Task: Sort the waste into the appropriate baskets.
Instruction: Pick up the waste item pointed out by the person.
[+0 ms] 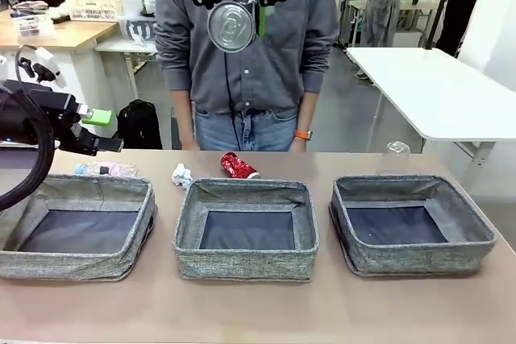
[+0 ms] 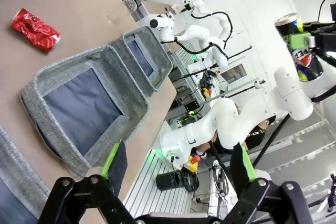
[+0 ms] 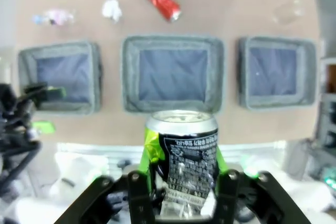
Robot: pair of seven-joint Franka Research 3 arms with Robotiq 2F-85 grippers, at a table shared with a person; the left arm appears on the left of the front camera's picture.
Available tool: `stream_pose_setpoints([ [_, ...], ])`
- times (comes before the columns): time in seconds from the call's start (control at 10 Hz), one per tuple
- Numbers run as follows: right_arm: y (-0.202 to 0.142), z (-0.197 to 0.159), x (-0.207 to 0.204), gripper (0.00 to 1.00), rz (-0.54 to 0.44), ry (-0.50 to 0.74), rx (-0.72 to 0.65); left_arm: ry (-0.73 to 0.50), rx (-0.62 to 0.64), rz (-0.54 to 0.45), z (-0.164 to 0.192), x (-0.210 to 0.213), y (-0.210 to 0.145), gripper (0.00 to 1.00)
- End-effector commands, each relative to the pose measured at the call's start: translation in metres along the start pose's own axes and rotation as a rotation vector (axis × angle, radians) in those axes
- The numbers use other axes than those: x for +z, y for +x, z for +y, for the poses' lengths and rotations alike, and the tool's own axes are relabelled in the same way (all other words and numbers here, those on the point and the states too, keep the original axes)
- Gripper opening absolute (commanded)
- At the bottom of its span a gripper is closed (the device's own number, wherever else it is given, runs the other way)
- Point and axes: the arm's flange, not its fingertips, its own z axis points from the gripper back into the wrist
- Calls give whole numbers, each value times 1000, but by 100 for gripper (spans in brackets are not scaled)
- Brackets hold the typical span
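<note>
Right hand clamps the dark can between its jaws — left hand spread open.

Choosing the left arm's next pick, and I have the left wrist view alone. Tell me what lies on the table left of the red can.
Observer: A crumpled white paper lies just left of the red can, behind the far left corner of the middle basket.
Operator: Now report what is behind the left basket.
Observer: A crumpled pink-and-blue plastic wrapper lies there, along the far wall.
</note>
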Motion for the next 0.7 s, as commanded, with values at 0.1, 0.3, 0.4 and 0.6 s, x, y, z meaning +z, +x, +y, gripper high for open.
stream_pose_setpoints([
  [0.1,0,0,0,48,0,0,0,-19,-24,-22,0,-3,0,100],
  [0.3,0,0,0,48,0,0,0,-19,-24,-22,0,-3,0,100],
  [0.4,0,0,0,48,0,0,0,-19,-24,-22,0,-3,0,100],
  [0.6,0,0,0,48,0,0,0,-19,-24,-22,0,-3,0,100],
])
